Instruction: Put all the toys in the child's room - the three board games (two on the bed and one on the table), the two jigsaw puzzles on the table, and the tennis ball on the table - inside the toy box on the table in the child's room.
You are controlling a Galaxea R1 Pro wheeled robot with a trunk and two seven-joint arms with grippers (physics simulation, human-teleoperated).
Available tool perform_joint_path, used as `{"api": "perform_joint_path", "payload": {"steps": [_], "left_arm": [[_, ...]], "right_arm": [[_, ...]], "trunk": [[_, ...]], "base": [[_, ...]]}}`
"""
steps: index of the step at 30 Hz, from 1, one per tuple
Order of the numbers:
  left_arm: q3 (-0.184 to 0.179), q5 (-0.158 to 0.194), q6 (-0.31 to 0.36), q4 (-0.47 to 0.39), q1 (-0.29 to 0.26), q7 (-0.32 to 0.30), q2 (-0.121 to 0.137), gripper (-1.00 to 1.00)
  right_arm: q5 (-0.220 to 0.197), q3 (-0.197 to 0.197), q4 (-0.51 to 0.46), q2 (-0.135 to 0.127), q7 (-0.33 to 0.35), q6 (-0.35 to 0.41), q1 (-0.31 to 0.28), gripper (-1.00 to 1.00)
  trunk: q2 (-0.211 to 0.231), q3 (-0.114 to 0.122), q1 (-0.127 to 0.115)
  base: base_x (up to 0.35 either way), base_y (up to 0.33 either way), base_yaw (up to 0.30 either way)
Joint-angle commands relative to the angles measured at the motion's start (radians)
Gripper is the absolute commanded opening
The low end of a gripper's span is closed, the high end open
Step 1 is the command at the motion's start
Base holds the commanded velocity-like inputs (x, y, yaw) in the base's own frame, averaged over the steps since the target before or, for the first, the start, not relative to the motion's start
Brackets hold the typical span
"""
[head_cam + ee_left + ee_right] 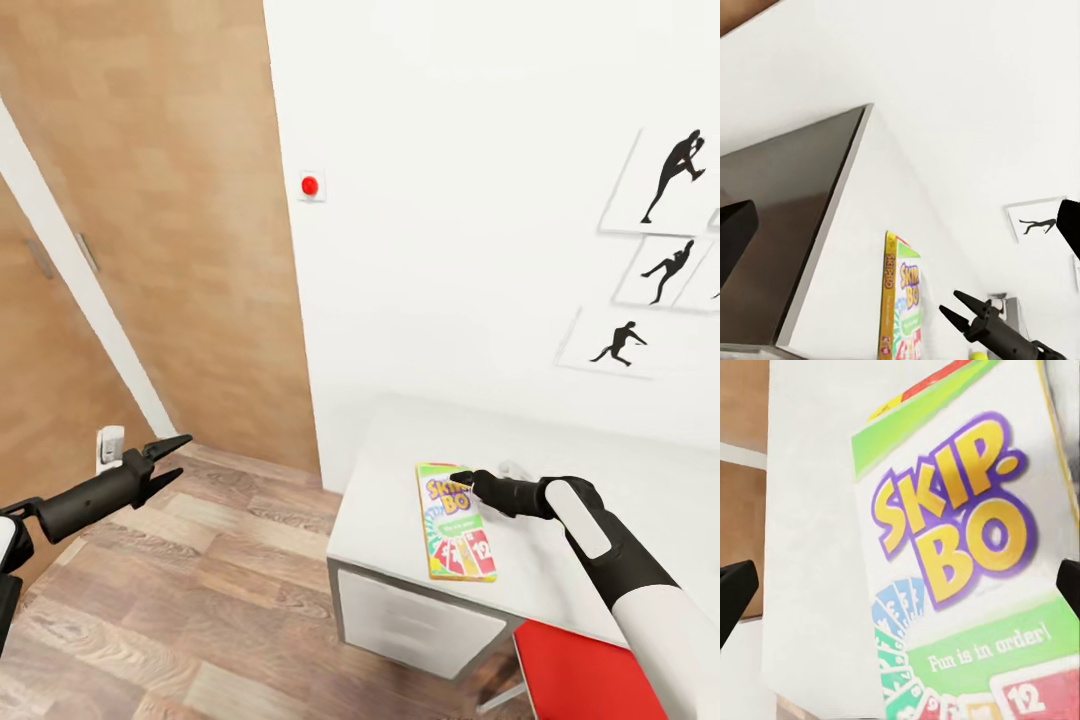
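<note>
**Right gripper over Skip-Bo box**

Your left gripper hangs over the floor, fingers apart, nothing held. The game lies flat near the table edge. Your right gripper hovers above it, fingers spread.

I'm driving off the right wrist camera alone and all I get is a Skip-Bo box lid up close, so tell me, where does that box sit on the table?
Observer: The green and yellow Skip-Bo board game box lies flat near the front left corner of the white table, in the head view.
Operator: Is my right gripper on it?
Observer: The right gripper is over the box's far end, fingers spread; contact cannot be judged.
Operator: Where's the left arm?
Observer: The left gripper hangs open above the wooden floor, left of the table.
</note>
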Motion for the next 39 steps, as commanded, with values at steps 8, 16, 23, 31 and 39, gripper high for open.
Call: {"api": "perform_joint_path", "payload": {"steps": [8,16,23,31,39], "left_arm": [[0.011,-0.015,0.001,0.0,0.043,-0.004,0.002,1.0],[0.013,-0.057,-0.009,0.0,0.062,-0.007,0.001,1.0],[0.01,-0.073,-0.018,0.0,0.083,-0.005,-0.006,1.0],[0.006,-0.076,-0.031,-0.001,0.113,-0.006,-0.036,1.0],[0.005,-0.078,-0.035,-0.001,0.123,-0.004,-0.043,1.0]], "right_arm": [[-0.001,0.002,0.0,-0.001,-0.002,0.002,0.0,1.0],[0.004,0.001,0.001,-0.002,-0.003,0.002,0.002,1.0],[0.006,0.002,0.003,-0.037,0.0,0.001,0.008,1.0],[0.005,0.003,0.003,-0.083,0.038,0.001,0.016,1.0],[0.0,0.01,0.002,-0.116,0.102,0.014,0.019,1.0]], "trunk": [[-0.002,0.0,0.001],[-0.002,0.0,0.001],[-0.002,0.0,0.001],[-0.002,0.0,0.001],[-0.002,0.0,0.001]], "base": [[0.097,0.0,-0.094],[0.198,0.0,-0.016],[0.048,0.0,-0.058],[0.011,0.0,-0.03],[0.002,0.0,-0.005]]}}
